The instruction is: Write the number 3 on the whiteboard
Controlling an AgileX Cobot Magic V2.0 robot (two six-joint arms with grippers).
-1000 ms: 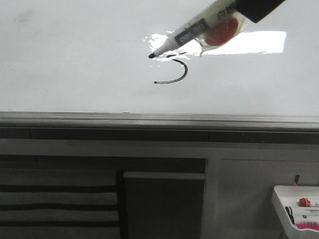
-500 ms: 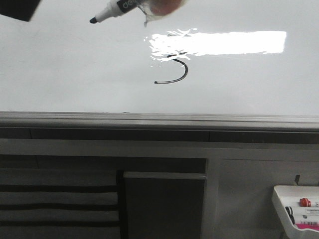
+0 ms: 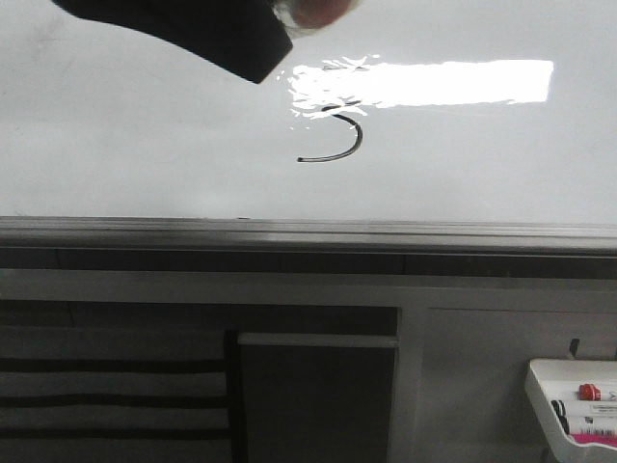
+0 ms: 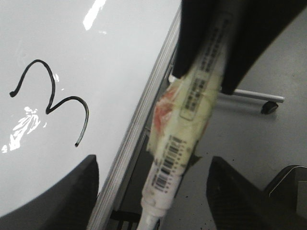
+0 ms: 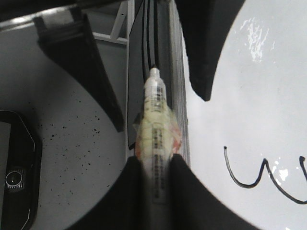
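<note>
— White and shiny, the whiteboard (image 3: 145, 145) fills the top. Where's the number 3 (image 3: 337, 140)?
— Near the middle, its top lost in glare.
— And the grippers?
— The left gripper (image 4: 201, 62) is open and the right gripper (image 5: 156, 172) squeezes a taped marker (image 4: 184, 115).

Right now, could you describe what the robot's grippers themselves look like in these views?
Both grippers are matte black. The left gripper has broad, flat fingers with rounded outer edges. The right gripper has similar dark, tapering fingers. In the front view only a black slab shows at the top. No cables or markings are visible.
</note>
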